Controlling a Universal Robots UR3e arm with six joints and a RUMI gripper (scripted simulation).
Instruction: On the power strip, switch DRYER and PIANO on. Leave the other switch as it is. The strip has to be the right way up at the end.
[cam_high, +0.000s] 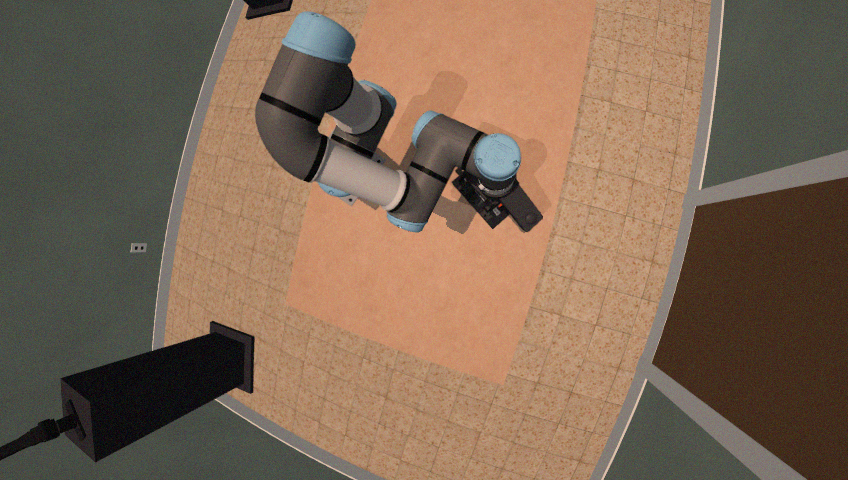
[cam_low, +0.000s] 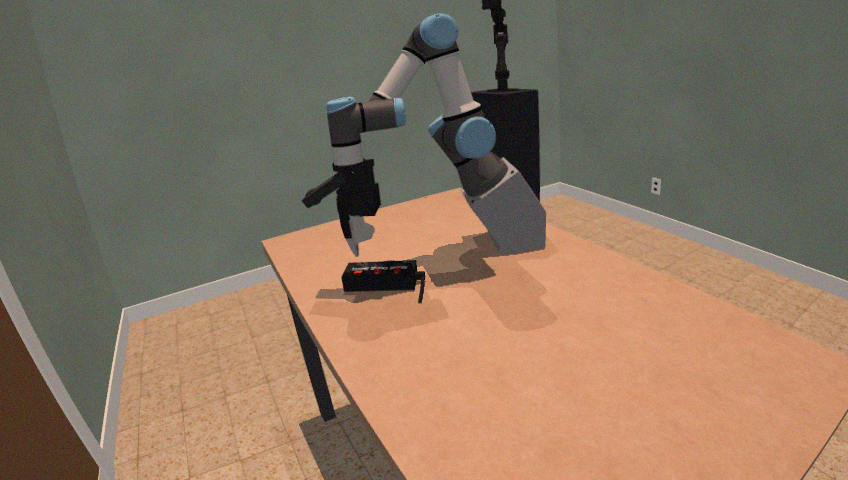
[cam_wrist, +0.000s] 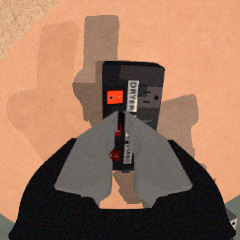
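Hovering over the strip (cam_low: 379, 275), my pincer (cam_low: 357, 240) pressed together on nothing.
Strip lies switches-up on the surface (cam_low: 535, 356); DRYER switch (cam_wrist: 115, 96) glows orange.

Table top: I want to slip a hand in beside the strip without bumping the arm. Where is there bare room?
Bare wood spreads on the near side of the power strip and rightward across the table. It is crowded between the strip and the arm's base, and under the shut gripper.

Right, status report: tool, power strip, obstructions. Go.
Tool shut, holding nothing, hanging above the strip's left end. Power strip right way up on the table, DRYER switch bright orange. Nothing between tool and strip.
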